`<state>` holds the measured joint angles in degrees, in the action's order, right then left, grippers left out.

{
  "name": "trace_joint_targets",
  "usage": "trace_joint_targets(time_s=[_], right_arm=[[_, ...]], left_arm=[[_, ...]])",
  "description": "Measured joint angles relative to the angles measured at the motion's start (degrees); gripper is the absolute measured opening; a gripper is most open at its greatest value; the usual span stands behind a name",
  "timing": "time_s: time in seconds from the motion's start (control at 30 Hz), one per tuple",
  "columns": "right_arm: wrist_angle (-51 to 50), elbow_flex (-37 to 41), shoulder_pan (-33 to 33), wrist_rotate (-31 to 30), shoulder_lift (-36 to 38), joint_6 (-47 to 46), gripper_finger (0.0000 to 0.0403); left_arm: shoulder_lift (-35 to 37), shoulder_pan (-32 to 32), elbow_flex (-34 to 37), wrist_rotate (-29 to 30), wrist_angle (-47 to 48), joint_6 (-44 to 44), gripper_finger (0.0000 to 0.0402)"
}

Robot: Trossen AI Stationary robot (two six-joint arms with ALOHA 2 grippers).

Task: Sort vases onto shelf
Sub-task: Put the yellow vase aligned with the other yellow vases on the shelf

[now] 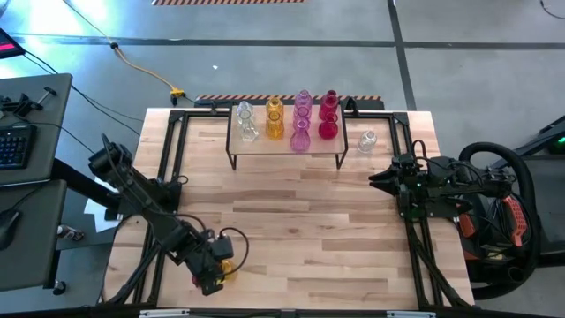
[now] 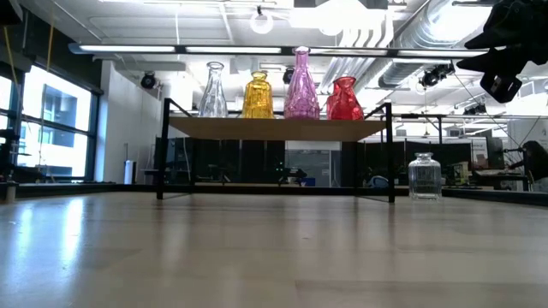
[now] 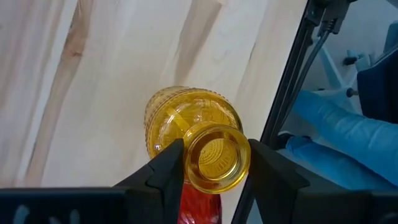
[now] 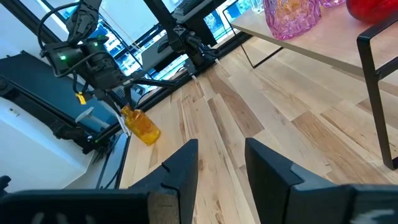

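Observation:
My left gripper (image 1: 217,269) is near the table's front left corner, shut on an amber-yellow vase (image 1: 228,267). The same vase (image 4: 143,129) shows tilted in the right wrist view. The shelf (image 1: 265,147) stands at the table's far middle. It bears several vases on their bases in rows: clear (image 2: 213,90), amber (image 2: 258,96), pink (image 2: 301,84) and red (image 2: 344,99). A squat clear vase (image 1: 367,140) stands on the table right of the shelf. My right gripper (image 1: 378,181) waits open at the right side, above the table, with nothing between its fingers. My left gripper pinches the amber vase's neck just under the mouth rim (image 3: 191,163) between its two fingers (image 3: 163,171), one on each side. The fingers slant down from above. The vase's body (image 3: 186,118) points away below the fingers, tilted. Whether its base touches the table, I cannot tell.
Something red (image 3: 198,204) shows between the left fingers behind the amber rim. The tabletop's black frame rail (image 3: 287,87) runs close beside the held vase. Bare wood (image 1: 300,230) lies between the shelf and the front edge. A desk with a keyboard (image 1: 16,146) stands left of the table.

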<state>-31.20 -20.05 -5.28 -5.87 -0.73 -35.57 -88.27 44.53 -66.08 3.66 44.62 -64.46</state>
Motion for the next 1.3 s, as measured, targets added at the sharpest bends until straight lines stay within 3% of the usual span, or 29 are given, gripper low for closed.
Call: trace_joint_targets(time_s=[0.23,0.63,1.03,1.3], right_arm=[[0.0,0.0,0.0,0.0,0.0,0.0,0.0114],[0.0,0.0,0.0,0.0,0.0,0.0,0.0114],[0.0,0.0,0.0,0.0,0.0,0.0,0.0114],[0.0,0.0,0.0,0.0,0.0,0.0,0.0114]], left_arm=[[1.2,-2.0,-1.0,-1.3,2.2,3.8,0.0139],[1.3,-10.4,-10.2,-1.5,14.4,20.0,0.0139],[1.3,-28.1,-20.9,-1.5,25.1,40.1,0.0139],[1.3,-42.3,-26.5,-2.9,26.4,51.0,0.0139]])
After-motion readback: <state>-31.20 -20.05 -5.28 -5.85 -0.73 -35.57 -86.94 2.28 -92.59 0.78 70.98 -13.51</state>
